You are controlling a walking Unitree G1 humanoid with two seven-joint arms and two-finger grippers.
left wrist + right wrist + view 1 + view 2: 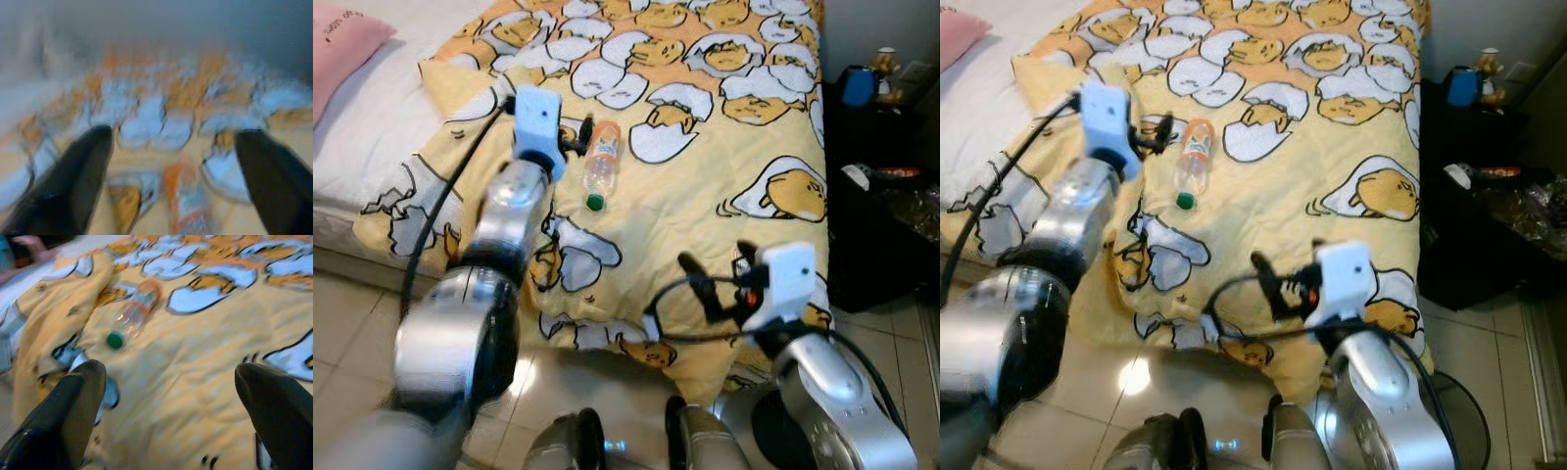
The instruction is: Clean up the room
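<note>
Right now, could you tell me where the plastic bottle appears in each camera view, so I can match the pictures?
Left eye view: bottle lies on the yellow blanket, just right of the left gripper.
Right eye view: same spot, upper left of centre.
Left wrist view: blurred, low between the fingers.
Right wrist view: upper left.
Shared landmark: its green cap.

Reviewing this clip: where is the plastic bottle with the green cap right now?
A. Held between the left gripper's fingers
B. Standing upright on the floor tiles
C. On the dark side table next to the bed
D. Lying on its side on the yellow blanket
D. The bottle lies flat on the blanket, cap toward the robot, with the left gripper beside it, fingers open and not around it.
</note>
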